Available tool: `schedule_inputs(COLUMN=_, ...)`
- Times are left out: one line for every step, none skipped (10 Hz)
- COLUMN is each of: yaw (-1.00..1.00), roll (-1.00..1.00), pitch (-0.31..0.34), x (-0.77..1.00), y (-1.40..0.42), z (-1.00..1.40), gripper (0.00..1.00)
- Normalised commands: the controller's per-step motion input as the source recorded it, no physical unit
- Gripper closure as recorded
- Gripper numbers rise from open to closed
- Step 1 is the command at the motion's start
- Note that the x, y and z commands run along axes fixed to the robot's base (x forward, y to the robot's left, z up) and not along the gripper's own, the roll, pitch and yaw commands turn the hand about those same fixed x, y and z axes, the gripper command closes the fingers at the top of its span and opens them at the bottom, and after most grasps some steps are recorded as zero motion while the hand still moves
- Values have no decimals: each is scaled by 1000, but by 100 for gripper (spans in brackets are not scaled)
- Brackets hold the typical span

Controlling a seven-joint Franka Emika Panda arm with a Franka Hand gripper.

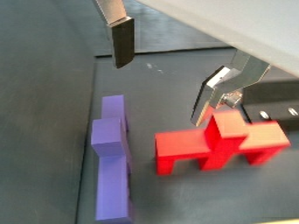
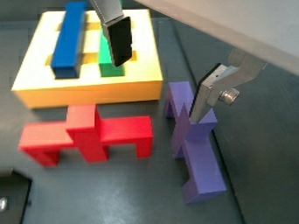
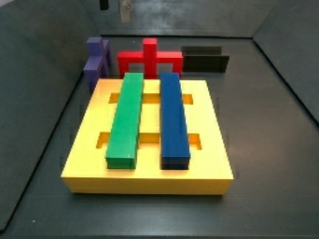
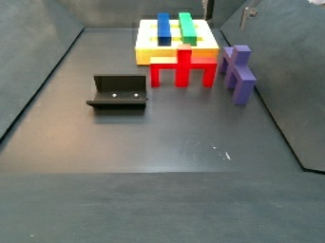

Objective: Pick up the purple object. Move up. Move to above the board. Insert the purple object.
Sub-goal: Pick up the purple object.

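Purple obj [image 4: 238, 73] upright beside board [image 4: 150, 43]

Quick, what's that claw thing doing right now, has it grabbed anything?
Gripper: open and empty, fingers spread apart, above the purple object next to the board.

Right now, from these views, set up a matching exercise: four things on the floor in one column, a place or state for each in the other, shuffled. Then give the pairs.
Things:
1. purple object
2. red cross-shaped block
3. blue bar
4. gripper

Places or states:
A. lying on the board beside the green bar
B. fingers apart, holding nothing, above the purple piece
C. on the floor between the board and the fixture
D. on the floor at the red block's side, not held

Pairs: 1-D, 2-C, 3-A, 4-B
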Motion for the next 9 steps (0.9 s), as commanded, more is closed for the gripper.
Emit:
schedule_inputs(yaw=-849, roll=-81, pitch=-159, x=0, y=-163, z=-86, gripper=0)
schedule_inputs(yaw=-809, roll=-86, pitch=-211, x=0, y=-166, z=-214, gripper=0)
schedule_inputs(yaw=-840, roll=-84, pitch=-200, x=0, y=-154, z=-254, gripper=0)
schedule_inputs(yaw=-1000, roll=-103, pitch=-144, x=0, y=-26, z=-226, gripper=0)
schedule_inputs(yaw=-889, roll=-167, pitch=-177, x=-106, y=-9, z=-209, gripper=0)
schedule_inputs(yaw=-849, roll=-106, pitch=-131, x=-254, y=0, z=-203, gripper=0)
schedule_inputs(yaw=-843, roll=-47, pitch=-33, x=-274, y=0, z=-160, gripper=0)
schedule_inputs(yaw=-886, roll=-10, pitch=0, x=-260, y=0, z=-160, gripper=0)
schedule_inputs(yaw=-883, roll=-11, pitch=0, x=-257, y=6, z=-186, gripper=0)
